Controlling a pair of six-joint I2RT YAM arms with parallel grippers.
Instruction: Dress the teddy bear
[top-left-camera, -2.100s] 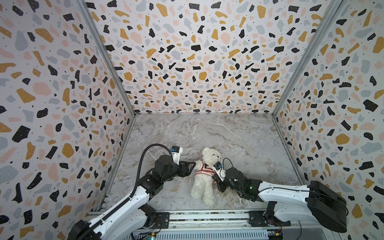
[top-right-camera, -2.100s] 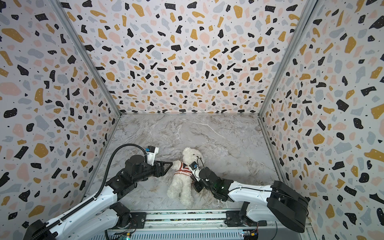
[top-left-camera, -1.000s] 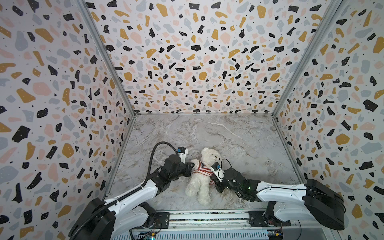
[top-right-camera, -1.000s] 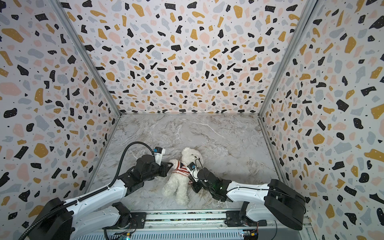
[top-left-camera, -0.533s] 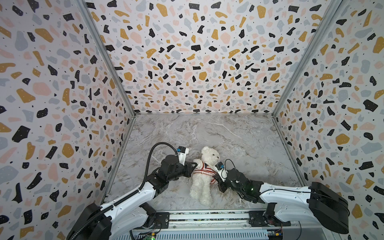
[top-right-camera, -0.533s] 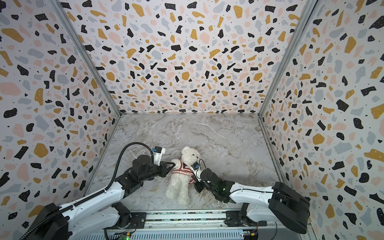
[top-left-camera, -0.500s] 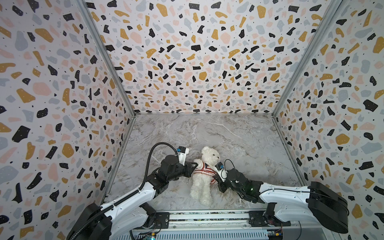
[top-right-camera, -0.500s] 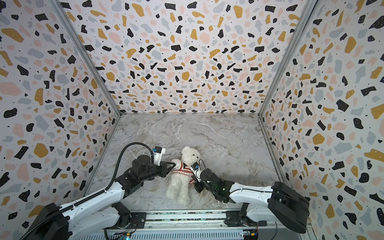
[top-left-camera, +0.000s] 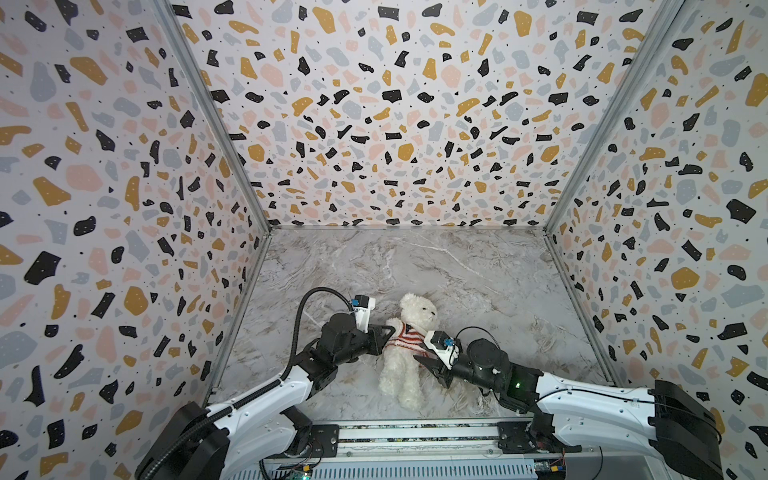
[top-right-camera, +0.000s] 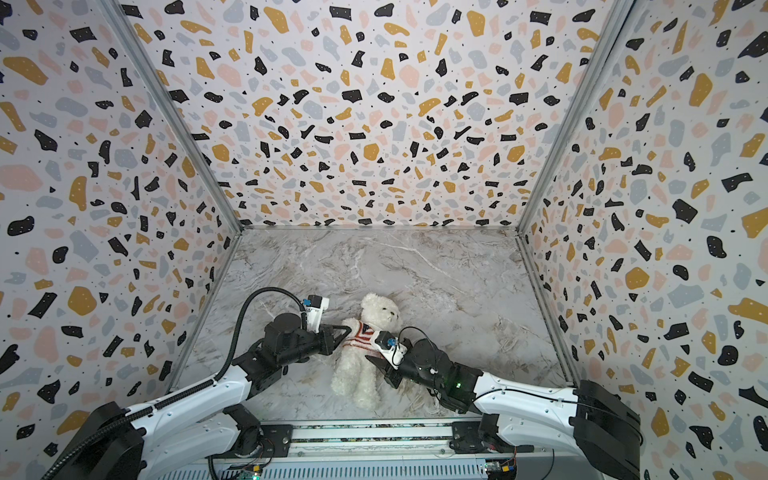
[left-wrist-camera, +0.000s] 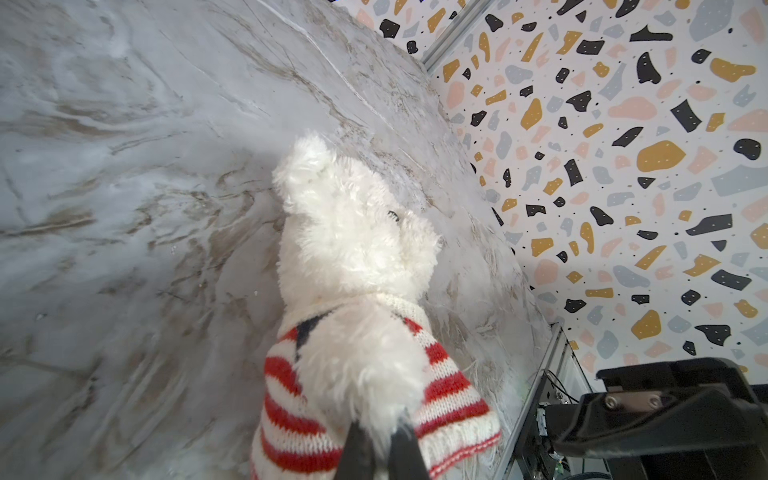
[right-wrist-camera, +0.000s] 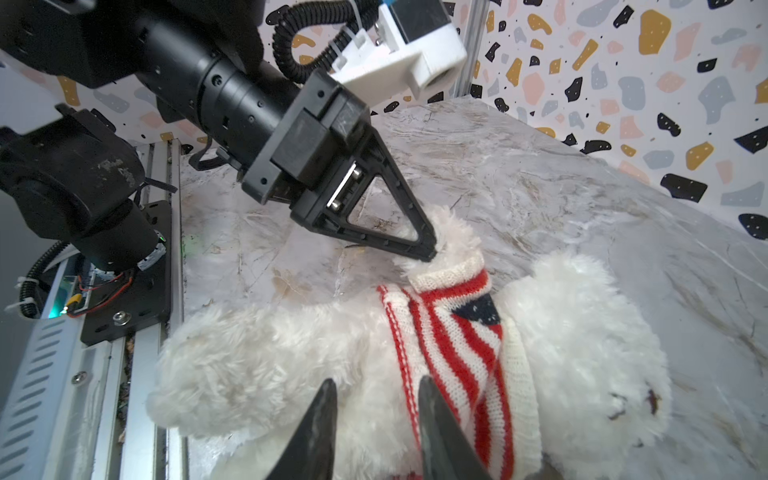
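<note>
**Pulling the jumper down over the bear's belly**

Lying on its back on the marble floor (top-left-camera: 457, 270), at the lower centre of both top views, the teddy bear (top-left-camera: 400, 369) points its head toward the back wall (top-left-camera: 395, 124) and its legs toward the rail (top-left-camera: 415, 440). Its striped jumper (top-left-camera: 402, 338) (red and white, with a navy patch) sits bunched high on the chest, and the belly and legs are bare fur. In the right wrist view one paw (right-wrist-camera: 452, 232) pokes out of a cuff (right-wrist-camera: 449, 272). From where I stand, the job in hand looks like drawing the hem (right-wrist-camera: 397, 332) down.

To do that well, I'd say the free jaws should close on knit alone, not fur. They should then draw toward the legs while the pinched paw serves as the anchor. Too hard a tug could drag the whole bear along the floor.

The left gripper (left-wrist-camera: 378, 419) is pressed together on the tip of that paw. Its arm reaches in low from the lower left of the top views. The right gripper (right-wrist-camera: 376, 384) has its jaws apart with nothing between them, poised just beside the hem on the bear's flank. Its arm lies nearly flat, coming in from the lower right.
</note>
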